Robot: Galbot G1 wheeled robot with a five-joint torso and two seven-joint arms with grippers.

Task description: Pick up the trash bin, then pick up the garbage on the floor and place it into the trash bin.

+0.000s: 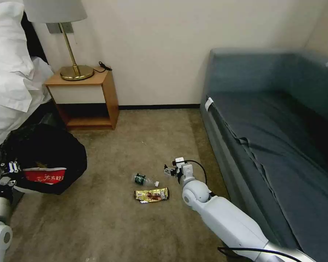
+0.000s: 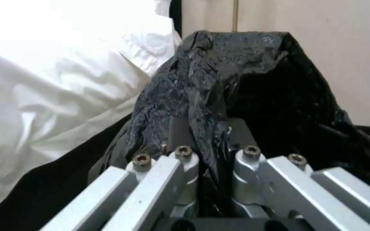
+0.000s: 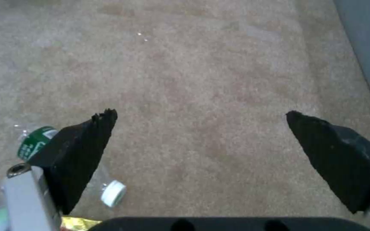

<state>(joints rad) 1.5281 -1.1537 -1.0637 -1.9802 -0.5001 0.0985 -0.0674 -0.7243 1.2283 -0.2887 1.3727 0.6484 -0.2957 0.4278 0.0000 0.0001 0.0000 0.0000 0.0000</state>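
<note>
**Carpeted bedroom floor: bin held up, two pieces lying loose**

Beige carpet [image 1: 109, 218] is bordered by a grey sofa [image 1: 277, 145] and a wooden nightstand [image 1: 87, 96]. The trash bin [image 1: 43, 156], wrapped in its black bag liner [image 2: 236, 83], is held off the carpet well away from the sofa, the left gripper [image 2: 213, 150] clamped on the liner's rim. A red-and-white wrapper [image 1: 44, 176] is seen at the bin's mouth. Nearer the sofa, a clear bottle [image 1: 145, 180] and a gold wrapper [image 1: 152, 194] are left on the carpet. The right gripper [image 3: 202, 128] hovers well above the carpet, to the right of the bottle, fingers [image 3: 82, 150] spread wide apart.
</note>
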